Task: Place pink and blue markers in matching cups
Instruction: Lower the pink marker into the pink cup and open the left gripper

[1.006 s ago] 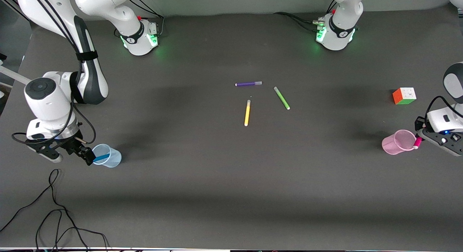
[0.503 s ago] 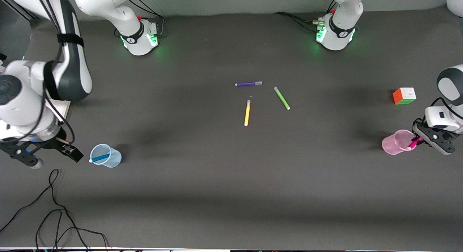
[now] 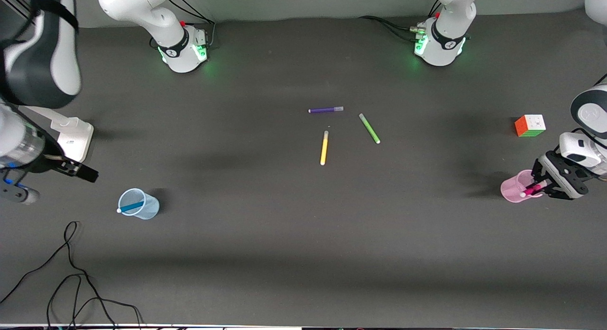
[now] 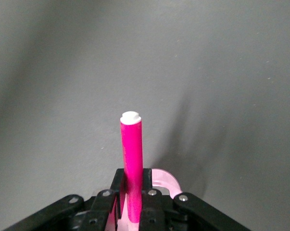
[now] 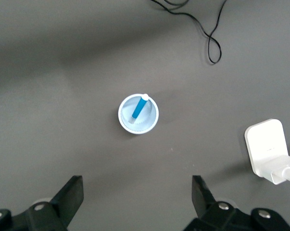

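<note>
The blue marker point(image 3: 130, 207) leans inside the pale blue cup point(image 3: 142, 206) near the right arm's end of the table. Both also show in the right wrist view, the marker point(image 5: 139, 107) in the cup point(image 5: 138, 125). My right gripper point(image 3: 52, 183) is open and empty, high above the table beside that cup, its jaws wide apart point(image 5: 137, 192). My left gripper point(image 3: 538, 187) is shut on the pink marker point(image 3: 531, 191) at the rim of the pink cup point(image 3: 514, 188). In the left wrist view the marker point(image 4: 132, 159) stands between the fingers, the cup rim point(image 4: 168, 179) beside it; its lower end is hidden.
A purple pen point(image 3: 326, 110), a green pen point(image 3: 369, 128) and a yellow pen point(image 3: 324, 148) lie mid-table. A colour cube point(image 3: 530, 125) sits farther from the front camera than the pink cup. A white block point(image 3: 71, 135) lies near the right gripper. A black cable point(image 3: 71, 273) loops at the front edge.
My right gripper let go of the blue marker, left it in the blue cup, and rose away. My left gripper swung the pink marker from flat to steep at the pink cup's rim.
</note>
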Controlling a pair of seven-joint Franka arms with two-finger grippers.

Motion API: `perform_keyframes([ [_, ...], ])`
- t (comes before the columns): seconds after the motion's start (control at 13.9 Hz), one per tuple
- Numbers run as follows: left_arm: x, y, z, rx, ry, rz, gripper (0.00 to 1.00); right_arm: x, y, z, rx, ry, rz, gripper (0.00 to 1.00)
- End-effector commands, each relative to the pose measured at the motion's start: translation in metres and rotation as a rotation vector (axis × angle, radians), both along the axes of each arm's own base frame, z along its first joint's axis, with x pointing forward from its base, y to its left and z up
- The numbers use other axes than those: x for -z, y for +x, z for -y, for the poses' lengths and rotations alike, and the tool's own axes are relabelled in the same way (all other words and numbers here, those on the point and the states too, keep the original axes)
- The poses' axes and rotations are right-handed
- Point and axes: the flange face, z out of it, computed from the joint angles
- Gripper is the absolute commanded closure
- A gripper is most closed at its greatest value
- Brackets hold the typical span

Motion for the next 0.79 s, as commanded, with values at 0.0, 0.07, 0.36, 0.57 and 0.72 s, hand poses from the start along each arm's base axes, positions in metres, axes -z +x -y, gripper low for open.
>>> perform_keyframes([
  [0.0, 0.02, -0.01, -0.015, 0.052, -0.061, 0.008, 1.0, -0.009, -0.008, 0.007, 0.001, 0.036, -0.026, 0.0],
  [0.07, 0.028, -0.013, -0.023, 0.054, -0.086, 0.021, 1.0, -0.012, -0.009, 0.01, 0.016, 0.037, -0.026, 0.0],
  [0.36, 0.044, -0.016, -0.032, 0.071, -0.124, 0.041, 1.0, -0.008, -0.012, 0.022, 0.064, 0.036, -0.051, 0.0],
  [0.57, 0.041, -0.014, -0.033, 0.073, -0.127, 0.042, 0.97, -0.008, -0.017, 0.041, 0.098, 0.045, -0.076, 0.0],
  [0.72, 0.039, -0.011, -0.034, 0.078, -0.128, 0.045, 0.51, -0.021, -0.029, 0.074, 0.148, 0.092, -0.06, 0.0],
])
